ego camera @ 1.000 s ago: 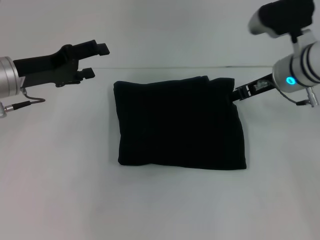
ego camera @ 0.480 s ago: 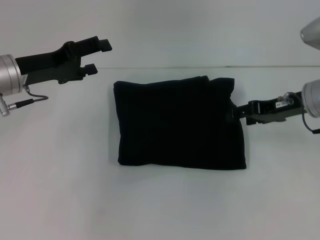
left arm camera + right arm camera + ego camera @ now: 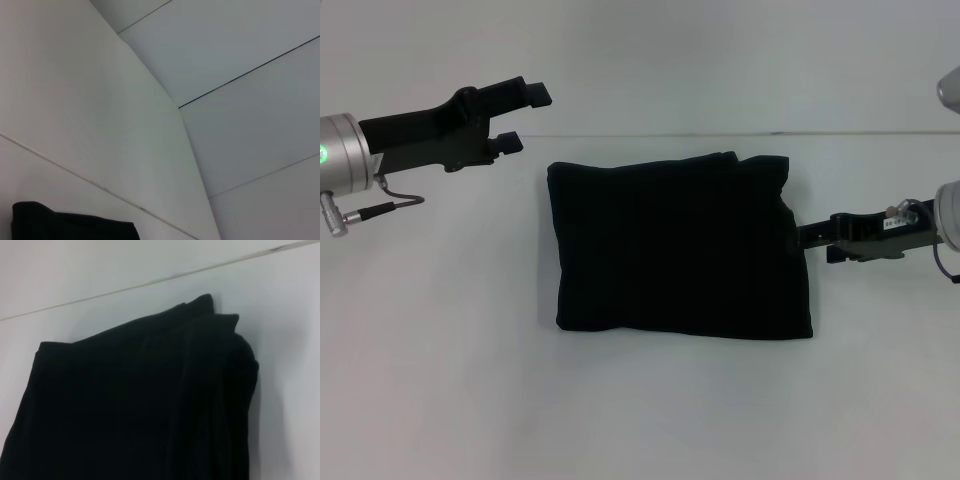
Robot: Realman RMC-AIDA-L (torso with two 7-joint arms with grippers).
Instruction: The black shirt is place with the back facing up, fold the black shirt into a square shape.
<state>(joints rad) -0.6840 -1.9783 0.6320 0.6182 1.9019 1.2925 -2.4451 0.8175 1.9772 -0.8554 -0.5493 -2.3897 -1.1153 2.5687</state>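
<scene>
The black shirt (image 3: 680,245) lay folded nearly square, left gripper (image 3: 520,118) spread at ten o'clock, right gripper's (image 3: 817,238) fingers unreadable at three.

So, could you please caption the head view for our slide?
Folded black shirt on the table; left gripper raised open, right gripper beside its edge.

Bare white-walled lab tabletop (image 3: 440,380)

One black shirt (image 3: 680,245), two hands
</scene>
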